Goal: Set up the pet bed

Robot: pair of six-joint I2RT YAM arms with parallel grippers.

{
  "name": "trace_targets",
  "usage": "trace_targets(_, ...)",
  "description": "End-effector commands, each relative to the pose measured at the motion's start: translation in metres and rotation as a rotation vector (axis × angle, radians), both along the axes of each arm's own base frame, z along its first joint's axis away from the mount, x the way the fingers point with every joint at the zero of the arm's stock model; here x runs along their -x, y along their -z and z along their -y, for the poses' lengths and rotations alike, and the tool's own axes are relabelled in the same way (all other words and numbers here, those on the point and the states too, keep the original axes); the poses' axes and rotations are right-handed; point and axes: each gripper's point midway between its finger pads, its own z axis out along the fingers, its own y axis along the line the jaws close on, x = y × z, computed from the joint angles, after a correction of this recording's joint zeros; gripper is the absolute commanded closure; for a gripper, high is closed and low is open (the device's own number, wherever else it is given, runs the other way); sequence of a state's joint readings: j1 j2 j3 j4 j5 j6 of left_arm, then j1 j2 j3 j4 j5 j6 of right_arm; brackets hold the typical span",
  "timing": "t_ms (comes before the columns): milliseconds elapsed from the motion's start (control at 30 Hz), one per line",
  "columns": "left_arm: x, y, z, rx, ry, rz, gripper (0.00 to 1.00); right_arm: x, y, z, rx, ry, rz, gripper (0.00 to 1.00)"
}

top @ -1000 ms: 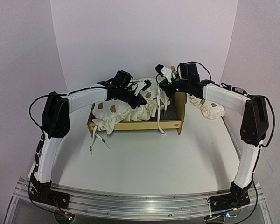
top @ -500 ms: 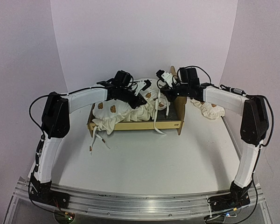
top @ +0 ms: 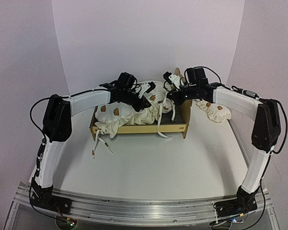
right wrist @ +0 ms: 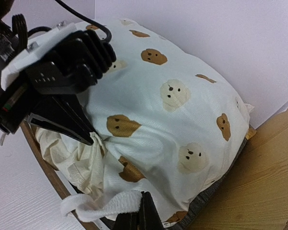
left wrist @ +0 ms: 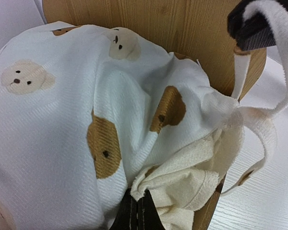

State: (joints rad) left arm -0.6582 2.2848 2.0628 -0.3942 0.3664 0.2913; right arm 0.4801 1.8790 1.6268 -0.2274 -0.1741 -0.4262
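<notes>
2 arms reached over a table [top: 149,163]. The left gripper [top: 146,104] was pressed shut, pinching a fold of the bear-print cushion [top: 120,115] bunched just below it. Under both grippers sat the wood bed [top: 139,129], with the cushion heaped inside. The right gripper [top: 169,97], fingers together, pinched a white string [right wrist: 103,203] of the cushion, just beside the headboard [top: 186,115]. A small pillow [top: 216,112] lay to its right, outside the bed.
</notes>
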Motion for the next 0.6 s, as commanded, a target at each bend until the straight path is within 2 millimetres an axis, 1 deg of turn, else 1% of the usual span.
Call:
trace_targets(0, -0.005, -0.044, -0.005, 0.042, -0.012, 0.075, 1.00, 0.010, -0.047, -0.003, -0.103, -0.016, 0.019, 1.00)
trace_targets(133, -0.006, -0.044, -0.005, 0.042, -0.011, 0.077, 1.00, 0.008, -0.041, -0.004, -0.104, -0.012, 0.003, 1.00)
trace_targets(567, -0.005, -0.042, -0.006, 0.037, -0.016, 0.073, 1.00, 0.001, 0.009, -0.007, -0.069, 0.007, -0.093, 1.00)
